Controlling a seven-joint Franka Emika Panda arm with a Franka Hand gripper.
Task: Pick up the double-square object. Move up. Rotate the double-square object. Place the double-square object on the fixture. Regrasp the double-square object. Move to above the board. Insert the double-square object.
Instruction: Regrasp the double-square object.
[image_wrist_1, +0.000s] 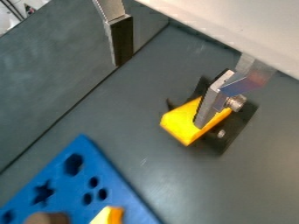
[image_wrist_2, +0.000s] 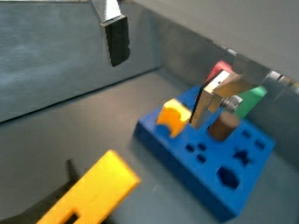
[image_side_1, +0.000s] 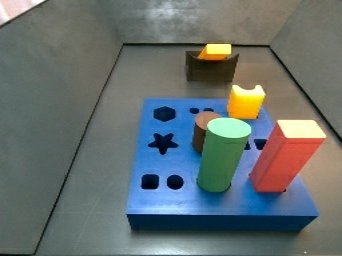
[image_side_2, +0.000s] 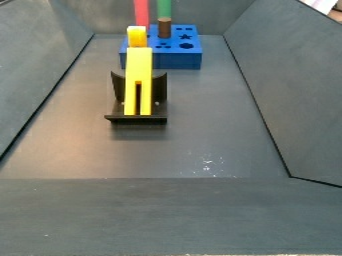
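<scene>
The double-square object (image_side_2: 139, 78), a long yellow-orange grooved bar, lies across the dark fixture (image_side_2: 136, 112) in the middle of the floor; it also shows end-on, double-square object (image_side_1: 215, 50) on the fixture (image_side_1: 211, 69). The blue board (image_side_1: 160, 190) sits apart from the fixture. My gripper (image_wrist_1: 163, 92) is open with nothing between its fingers, and hangs above the floor. In both wrist views the bar (image_wrist_1: 181, 124) and board (image_wrist_2: 216, 153) lie below it. One silver finger (image_wrist_1: 216, 101) overlaps the bar in a wrist view. Neither side view shows the gripper.
On the board stand a green cylinder (image_side_1: 223, 155), a red block (image_side_1: 287, 155), a short yellow-orange peg (image_side_1: 246, 101) and a brown round piece (image_side_1: 205, 124). Grey sloping walls (image_side_2: 40, 90) enclose the floor on all sides.
</scene>
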